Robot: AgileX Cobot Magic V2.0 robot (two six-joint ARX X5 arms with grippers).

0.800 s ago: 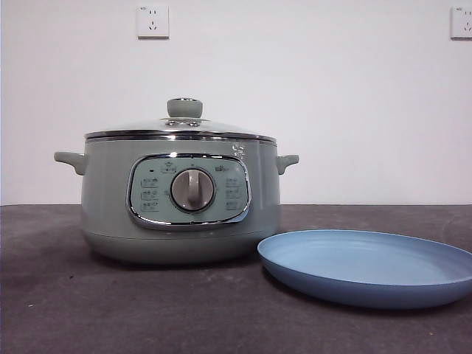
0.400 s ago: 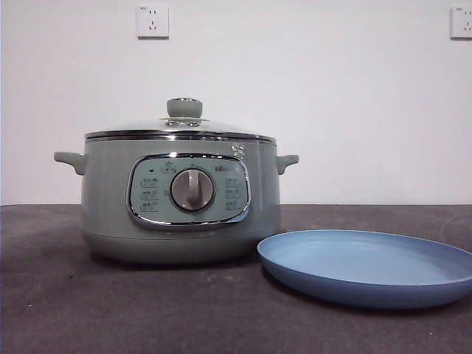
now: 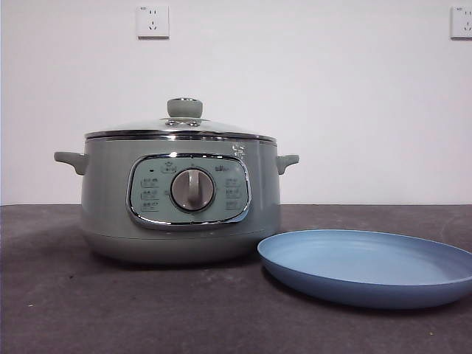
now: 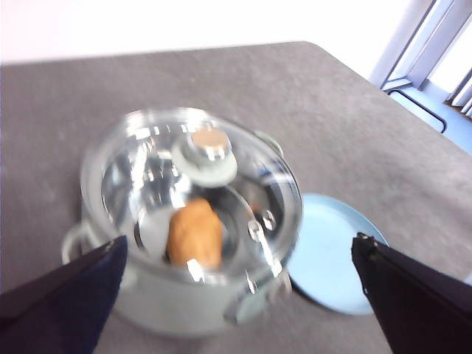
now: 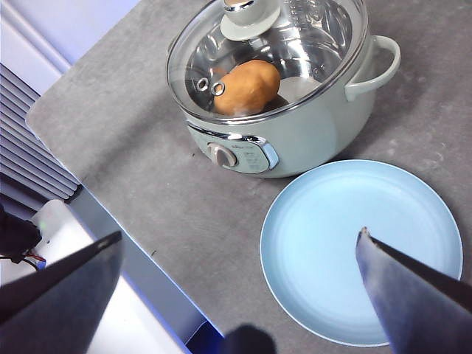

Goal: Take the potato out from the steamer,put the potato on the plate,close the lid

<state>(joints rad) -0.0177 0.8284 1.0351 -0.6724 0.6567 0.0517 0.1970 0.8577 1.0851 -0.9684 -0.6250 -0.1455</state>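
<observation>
Grey table [image 3: 147, 317], white wall w/ sockets. Steamer [image 3: 181, 199] w/ lid [image 3: 181, 127] on; potato [image 5: 247, 87] inside, seen thru glass. Plate [image 3: 369, 267] just beside it, bare. Left gripper [image 4: 236, 295] & right gripper [image 5: 240, 280] both spread wide, holding nothing, hovering above.

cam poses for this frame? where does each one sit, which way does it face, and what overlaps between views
Front: low at table height, looking level at the steamer, lid on, and plate; no arm shows.
Left wrist: above, looking down on the lid, potato beneath the glass; left gripper jaws wide apart.
Right wrist: high above, looking down on steamer and plate; right gripper jaws wide apart.
Shared: all three show steamer, lid and plate; the potato shows in both wrist views only.
</observation>
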